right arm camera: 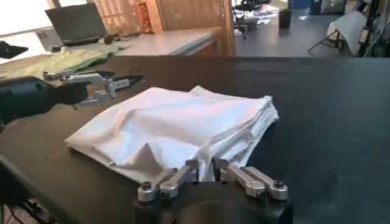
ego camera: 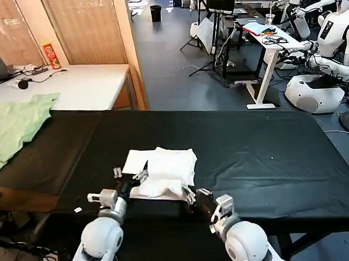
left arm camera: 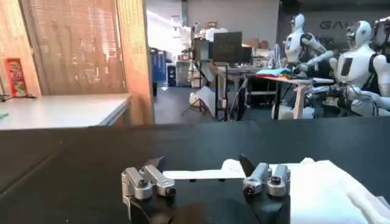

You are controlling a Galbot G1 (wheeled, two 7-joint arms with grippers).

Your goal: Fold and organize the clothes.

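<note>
Head view: the folded white cotton T-shirt [ego camera: 162,172] sits between the spread left gripper [ego camera: 132,174] and right gripper [ego camera: 193,194] — its jaws nearly together, pinching the shirt's edge — a careless nudge could undo the loose folds

My white cotton T-shirt [ego camera: 162,172] is folded into a soft, wrinkly, layered pile. It lies flat, low in the middle of the frame.
</note>
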